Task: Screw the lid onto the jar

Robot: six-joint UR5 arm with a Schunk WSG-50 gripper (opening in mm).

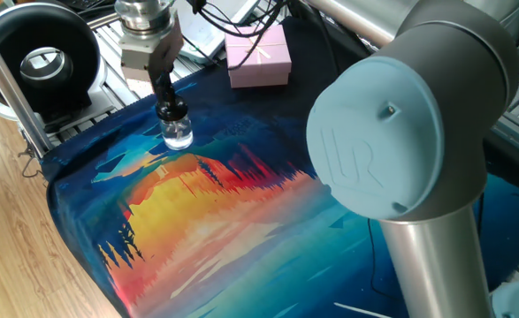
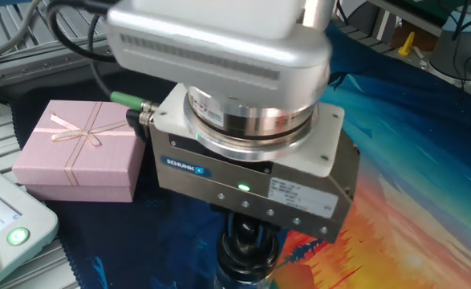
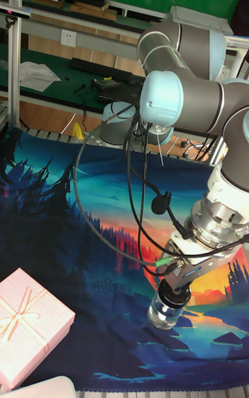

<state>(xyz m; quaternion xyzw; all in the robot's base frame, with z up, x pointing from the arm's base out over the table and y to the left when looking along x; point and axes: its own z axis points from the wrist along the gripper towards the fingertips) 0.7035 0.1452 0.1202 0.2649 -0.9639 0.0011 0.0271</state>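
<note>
The jar is a tiny clear glass bottle held upright above the painted mat near its far left corner. The black lid sits on its neck. My gripper comes straight down from above and is shut on the lid. From the other fixed view the gripper body hides most of it; only the dark lid shows under the gripper. The tall fixed view has the jar below the lid, held in the gripper.
A pink gift box lies beyond the jar, also seen as the pink gift box beside the gripper and the pink gift box at lower left. A black round device stands on the slatted table at far left. The arm's big joint fills the right.
</note>
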